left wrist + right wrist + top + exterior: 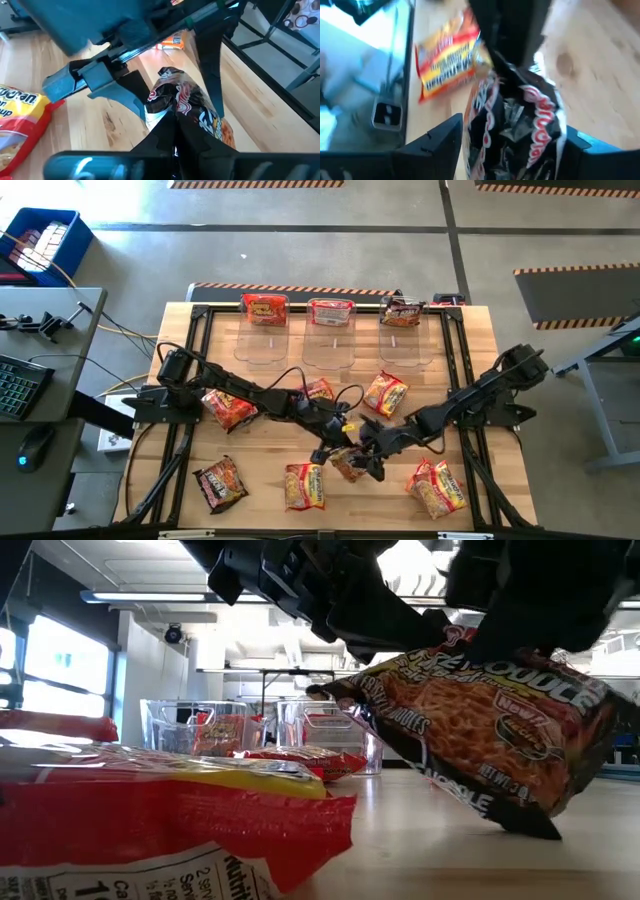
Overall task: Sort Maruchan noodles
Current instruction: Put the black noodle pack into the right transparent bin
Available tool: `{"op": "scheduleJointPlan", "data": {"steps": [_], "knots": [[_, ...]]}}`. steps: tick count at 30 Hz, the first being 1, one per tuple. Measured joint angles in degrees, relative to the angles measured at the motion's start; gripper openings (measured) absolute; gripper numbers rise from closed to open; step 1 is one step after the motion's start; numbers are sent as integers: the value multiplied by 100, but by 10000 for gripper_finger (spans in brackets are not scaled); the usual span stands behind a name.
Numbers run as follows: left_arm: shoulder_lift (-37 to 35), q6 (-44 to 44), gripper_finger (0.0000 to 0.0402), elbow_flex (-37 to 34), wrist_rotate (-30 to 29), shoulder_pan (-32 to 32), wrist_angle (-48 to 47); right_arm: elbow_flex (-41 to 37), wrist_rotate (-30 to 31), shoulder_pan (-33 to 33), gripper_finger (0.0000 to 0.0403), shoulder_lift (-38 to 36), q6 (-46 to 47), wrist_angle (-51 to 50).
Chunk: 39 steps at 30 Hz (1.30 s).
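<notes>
**Both tools meet on one dark packet**

Left tool (175, 127) is clenched on the dark noodle packet (490, 730), lifted and tilted over the bench (480, 340). Right tool (512, 145) spreads wide, its fingers either side of that packet. Three clear bins (328, 330) sit well behind it.

Overhead, table-level and two close wrist cameras all share the dark packet (349, 463).
</notes>
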Motion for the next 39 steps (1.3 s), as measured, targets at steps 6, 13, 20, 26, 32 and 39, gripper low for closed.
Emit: {"op": "scheduleJointPlan", "data": {"steps": [6, 13, 20, 26, 32, 39], "knots": [[0, 0, 0, 0, -13, 6, 13, -921, 929, 370, 219, 0, 495, 1950], [-38, -90, 0, 0, -14, 77, 68, -1180, 1123, 462, 191, 0, 650, 2311], [-92, -221, 1, -2, 2, 158, 71, -1180, 952, 447, 147, 0, 522, 2316], [-119, -503, 23, -2, 144, 319, -32, -1180, 1011, 438, 113, 0, 527, 2297], [-955, -172, 62, 1, 328, 574, -702, -1180, 862, 231, 100, -15, 411, 2479], [-2314, -85, 73, -1125, 331, 687, -347, -1178, 337, -281, 99, -485, -94, 2509]]}}
